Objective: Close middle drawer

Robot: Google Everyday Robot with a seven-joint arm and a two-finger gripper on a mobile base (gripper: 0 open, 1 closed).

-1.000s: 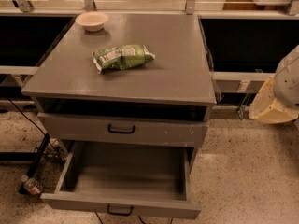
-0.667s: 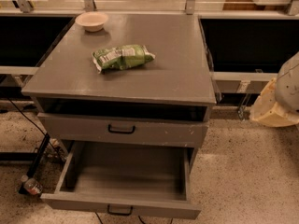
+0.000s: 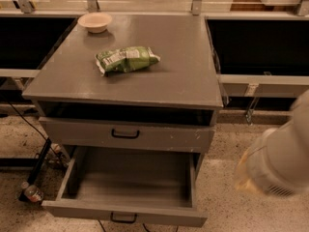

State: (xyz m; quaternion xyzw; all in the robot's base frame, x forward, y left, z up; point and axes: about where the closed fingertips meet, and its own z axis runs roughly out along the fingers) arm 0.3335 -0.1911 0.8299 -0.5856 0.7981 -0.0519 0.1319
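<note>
The drawer [image 3: 130, 178] sits at 6 o'clock, pulled far out of the grey cabinet [image 3: 207, 129] below a taller-fronted drawer [image 3: 159, 137]. Its long box is open to view, with nothing showing inside, and its low front panel lies near the bottom edge. The small black handle [image 3: 123, 218] is at the middle of that panel. The hand [image 3: 248, 173] is at 4 o'clock, the pale yellowish end of the white arm [image 3: 285, 163]. It is off to the right of the drawer and apart from it, touching nothing. Whether it is spread or pressed together I cannot tell. The drawer looks like painted wood: stiff, fairly heavy for its size even unloaded, and likely to drag on its runners. An off-centre shove could skew it and jam it. Closing needs no grasp. A flat push on the front panel at or just beside the handle, straight toward 12 o'clock, should carry it home. The paint may be a little slick, so square contact matters. On the surface [image 3: 183, 66] above, a green bag [image 3: 126, 59] and a bowl [image 3: 95, 21] at 11 o'clock sit well clear of the push.
</note>
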